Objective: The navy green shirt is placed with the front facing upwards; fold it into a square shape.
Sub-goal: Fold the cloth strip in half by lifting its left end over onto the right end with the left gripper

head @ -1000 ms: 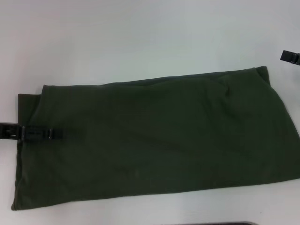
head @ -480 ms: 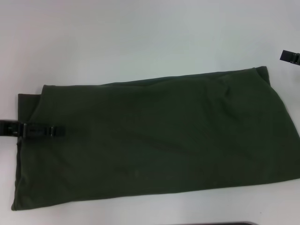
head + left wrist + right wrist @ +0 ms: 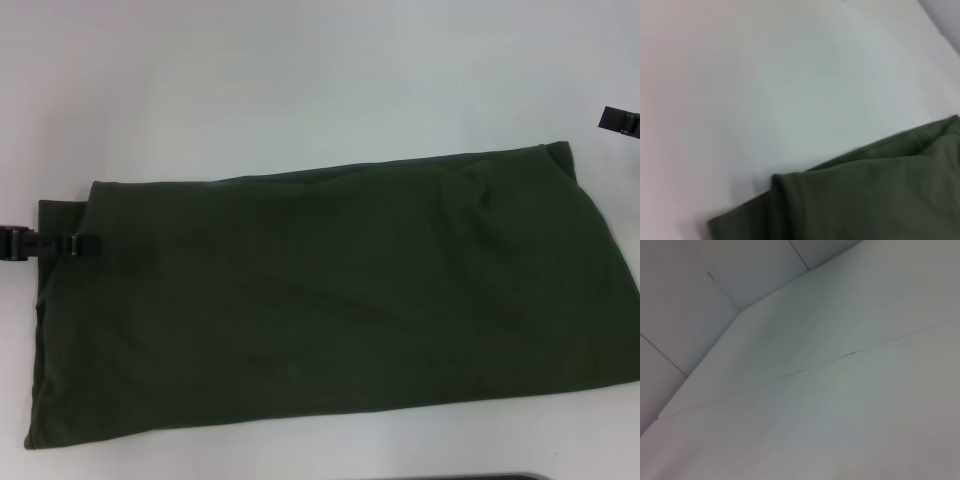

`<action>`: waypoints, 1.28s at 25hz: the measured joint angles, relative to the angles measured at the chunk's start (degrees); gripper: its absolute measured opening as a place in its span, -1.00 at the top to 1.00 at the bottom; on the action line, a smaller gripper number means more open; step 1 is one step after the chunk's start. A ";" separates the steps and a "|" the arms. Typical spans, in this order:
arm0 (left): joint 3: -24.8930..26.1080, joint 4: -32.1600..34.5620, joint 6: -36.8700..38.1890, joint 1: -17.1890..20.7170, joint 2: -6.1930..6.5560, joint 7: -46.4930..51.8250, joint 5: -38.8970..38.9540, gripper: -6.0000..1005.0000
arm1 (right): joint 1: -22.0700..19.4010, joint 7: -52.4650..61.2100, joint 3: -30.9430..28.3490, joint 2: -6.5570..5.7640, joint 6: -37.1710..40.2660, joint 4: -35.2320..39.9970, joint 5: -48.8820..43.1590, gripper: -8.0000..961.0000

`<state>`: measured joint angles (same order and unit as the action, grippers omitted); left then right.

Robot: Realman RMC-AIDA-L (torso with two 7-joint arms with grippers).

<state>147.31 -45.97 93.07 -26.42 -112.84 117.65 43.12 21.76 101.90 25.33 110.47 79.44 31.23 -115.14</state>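
The navy green shirt lies flat on the white table, folded into a long band that runs left to right. Its plain green side is up; the letters and collar are hidden. A lower layer sticks out along its left end. My left gripper reaches in from the left, with its tip at the shirt's left end near the far corner. The left wrist view shows a folded corner of the shirt on the table. My right gripper is parked at the far right, off the shirt.
The white table top spreads behind the shirt and in a strip in front of it. The right wrist view shows only the table and a pale wall behind it. A dark edge shows at the bottom of the head view.
My left gripper has drawn back to the left and moved toward the far side, from lying over the shirt's left part to its left end. The shirt and right gripper have not moved.
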 joint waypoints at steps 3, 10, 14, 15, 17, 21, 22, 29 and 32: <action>0.00 0.03 -1.08 0.40 0.05 0.27 -0.44 -0.67 | -0.03 0.18 -0.02 0.00 0.11 -0.02 0.00 -0.91; -0.01 -0.29 -2.48 1.13 0.08 0.58 -0.49 -0.67 | -0.01 0.22 0.03 0.00 0.05 -0.03 0.00 -0.91; -0.01 0.03 -4.36 1.28 0.08 0.62 -0.50 -0.67 | 0.01 0.22 0.12 0.00 -0.14 -0.03 0.00 -0.91; -0.01 0.03 -4.36 1.28 0.08 0.62 -0.50 -0.67 | 0.02 0.23 0.06 0.00 -0.15 -0.03 0.00 -0.91; -0.01 0.24 -5.52 1.28 0.00 0.63 -0.50 -0.67 | 0.03 0.22 -0.02 0.00 -0.17 -0.03 0.00 -0.91; -0.05 0.57 -7.61 0.98 -0.38 0.65 -0.50 -0.67 | 0.04 0.23 -0.03 0.00 -0.18 -0.03 0.00 -0.91; -0.11 0.73 -7.94 0.89 -0.41 0.65 -0.50 -0.67 | 0.04 0.23 -0.03 0.00 -0.18 -0.03 0.00 -0.91; -0.33 1.55 -9.19 0.41 -0.45 0.65 -0.49 -0.66 | 0.04 0.23 -0.01 0.00 -0.24 -0.03 0.00 -0.91; -0.39 1.90 -9.75 0.37 -0.42 0.65 -0.49 -0.65 | 0.04 0.23 -0.01 0.00 -0.26 -0.03 0.00 -0.91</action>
<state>146.93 -44.07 83.32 -26.05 -113.25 118.30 42.63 21.80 102.13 25.31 110.47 79.19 31.20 -115.14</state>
